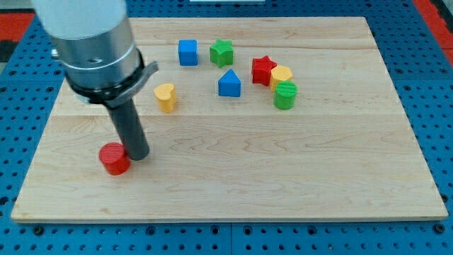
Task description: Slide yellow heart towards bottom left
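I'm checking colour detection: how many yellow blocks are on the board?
2. The yellow heart sits left of centre, up and right of my tip; a yellow block is wedged between the red star and green block.

We read no text, label, brand, number or sign anywhere: none on blocks around my tip (139,155), none on wooden board (283,170), none on arm housing above.

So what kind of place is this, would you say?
Probably a robotics lab bench: a wooden board lies on a blue perforated mounting surface, with small blocks like the yellow heart on it and my tip beside the red cylinder.
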`<state>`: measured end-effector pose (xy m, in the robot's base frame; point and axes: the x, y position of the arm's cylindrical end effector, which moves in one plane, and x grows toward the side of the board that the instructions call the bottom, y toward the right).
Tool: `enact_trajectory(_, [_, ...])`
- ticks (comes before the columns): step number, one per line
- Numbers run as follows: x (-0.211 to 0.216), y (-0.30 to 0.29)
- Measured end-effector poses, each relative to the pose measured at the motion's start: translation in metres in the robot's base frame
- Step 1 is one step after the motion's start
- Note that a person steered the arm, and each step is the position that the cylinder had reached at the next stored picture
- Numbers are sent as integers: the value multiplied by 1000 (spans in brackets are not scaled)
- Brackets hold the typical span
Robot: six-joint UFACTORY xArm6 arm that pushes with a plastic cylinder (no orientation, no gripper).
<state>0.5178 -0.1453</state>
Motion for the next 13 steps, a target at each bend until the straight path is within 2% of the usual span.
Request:
enact_trajectory(2, [7,-52])
enact_trajectory(3, [-4,-42])
enact_trajectory(4, [-15,-6])
enact_trajectory(5, [-38,55])
enact_trajectory(6, [-71,81])
enact_trajectory(8, [-111,80])
enact_trajectory(13, [-144,-17])
